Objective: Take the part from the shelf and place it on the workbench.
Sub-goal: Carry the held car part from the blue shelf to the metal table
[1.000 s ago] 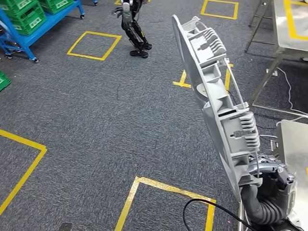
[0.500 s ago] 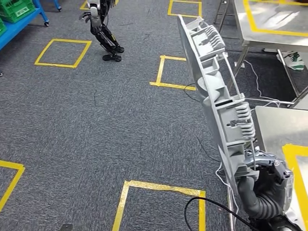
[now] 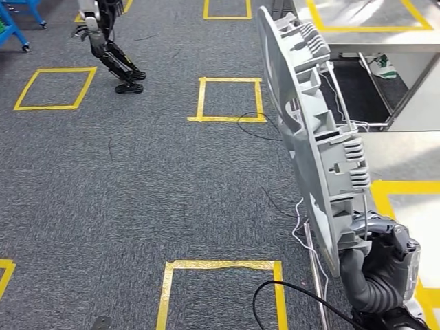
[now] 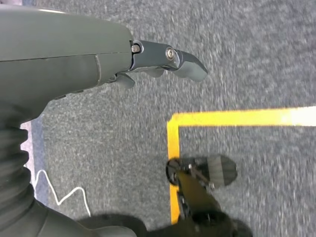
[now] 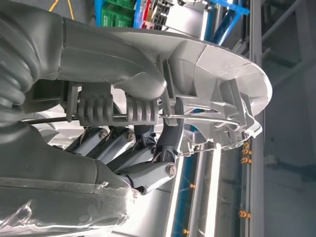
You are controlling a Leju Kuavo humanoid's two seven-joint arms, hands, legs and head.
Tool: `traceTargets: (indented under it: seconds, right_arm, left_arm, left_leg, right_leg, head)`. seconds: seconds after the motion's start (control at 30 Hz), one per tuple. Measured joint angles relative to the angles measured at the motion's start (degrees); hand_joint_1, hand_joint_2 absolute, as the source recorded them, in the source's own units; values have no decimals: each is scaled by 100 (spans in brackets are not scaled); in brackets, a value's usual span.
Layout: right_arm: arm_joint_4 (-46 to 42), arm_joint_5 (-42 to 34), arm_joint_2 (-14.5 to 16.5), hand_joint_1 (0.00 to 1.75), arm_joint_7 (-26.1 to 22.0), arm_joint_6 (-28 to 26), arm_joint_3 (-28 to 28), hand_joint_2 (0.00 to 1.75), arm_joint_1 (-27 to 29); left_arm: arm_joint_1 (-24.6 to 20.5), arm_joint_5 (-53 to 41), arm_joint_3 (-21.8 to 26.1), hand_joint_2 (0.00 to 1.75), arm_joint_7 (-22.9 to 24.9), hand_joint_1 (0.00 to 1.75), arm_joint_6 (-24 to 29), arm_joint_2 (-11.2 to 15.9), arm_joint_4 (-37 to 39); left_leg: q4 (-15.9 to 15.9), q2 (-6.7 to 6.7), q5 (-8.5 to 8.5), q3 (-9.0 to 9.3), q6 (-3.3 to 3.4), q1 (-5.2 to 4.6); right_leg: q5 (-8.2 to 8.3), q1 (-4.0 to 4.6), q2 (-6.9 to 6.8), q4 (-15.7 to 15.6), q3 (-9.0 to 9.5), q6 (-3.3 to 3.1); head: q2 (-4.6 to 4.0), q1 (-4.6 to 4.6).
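Right hand grips the part (standing above it); left hand open

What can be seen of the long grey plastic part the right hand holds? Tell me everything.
The long grey plastic part is a moulded panel that looks like matte plastic, with a curved outer shell, inner ribs, comb-like clips and a thin metal rod along its ribbed side. It stands nearly upright, leaning slightly, above the carpet and beside the steel workbench. The right hand grips its lower end, fingers hooked into the ribbing. Nothing else touches it.
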Motion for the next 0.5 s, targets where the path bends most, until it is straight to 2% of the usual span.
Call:
traceTargets:
  seconds: [0.07,0.1,0.17,0.2,0.23,0.27,0.3,0.37,0.4,0.43,0.47,0.5]
  right_arm:
    - [-24,7,19,175,20,-22,71,175,-34]
    - [-28,11,29,175,31,-38,108,175,-49]
    - [-27,19,39,175,44,-73,154,175,-57]
    - [-27,18,39,175,45,-90,161,175,-56]
    - [-26,16,39,175,45,-108,164,175,-56]
    - [-27,12,39,175,44,-126,164,175,-57]
    - [-27,8,39,175,43,-141,164,175,-56]
    - [-29,2,39,175,39,-164,164,175,-64]
    - [-30,2,39,175,36,-170,163,175,-66]
    - [-31,5,39,175,33,-178,162,175,-66]
    - [-32,11,39,175,32,-190,161,175,-64]
    - [-33,17,39,175,32,-203,160,175,-63]
  left_arm:
    - [-9,16,-7,175,-12,0,0,-28,0]
    - [-6,23,-7,175,-18,0,1,-38,0]
    - [8,24,-7,175,-10,0,5,-49,0]
    - [16,24,-6,175,-2,0,11,-48,0]
    - [20,24,-6,175,8,0,16,-46,0]
    - [22,25,-5,175,16,0,23,-43,0]
    - [22,25,-6,175,20,0,29,-42,0]
    - [23,25,-7,175,24,0,36,-46,0]
    - [23,23,-7,175,25,0,37,-49,0]
    - [23,21,-7,175,27,0,37,-52,0]
    - [20,19,-9,175,28,0,36,-55,0]
    - [15,16,-12,175,26,0,36,-54,0]
  left_leg:
    - [332,-197,-232,-153,-47,15]
    - [683,-301,-417,-321,-55,16]
    - [1413,-372,-699,-704,-64,16]
    - [1589,-384,-698,-813,-65,18]
    - [1549,-392,-585,-818,-64,22]
    - [1288,-415,-375,-711,-66,31]
    - [916,-494,-148,-543,-74,53]
    - [225,-750,106,-231,-82,111]
    - [70,-842,124,-167,-72,126]
    - [14,-866,106,-149,-46,124]
    - [21,-809,111,-155,-3,117]
    - [12,-752,120,-149,38,113]
  right_leg:
    - [30,-29,99,-41,8,-57]
    - [34,-31,152,-46,5,-70]
    - [37,-33,265,-47,-2,-82]
    - [38,-36,328,-46,-2,-82]
    - [40,-41,391,-44,1,-77]
    - [44,-51,457,-43,6,-67]
    - [47,-61,520,-39,6,-50]
    - [54,-56,647,0,-35,8]
    - [64,-54,702,10,-64,42]
    - [79,-58,758,10,-90,79]
    - [96,-74,797,-8,-113,112]
    - [89,-76,748,9,-135,139]
  head:
    - [0,-17]
    - [0,-26]
    - [0,-40]
    - [0,-41]
    - [0,-45]
    - [0,-47]
    - [0,-52]
    - [1,-64]
    - [1,-74]
    - [1,-77]
    - [1,-76]
    - [0,-73]
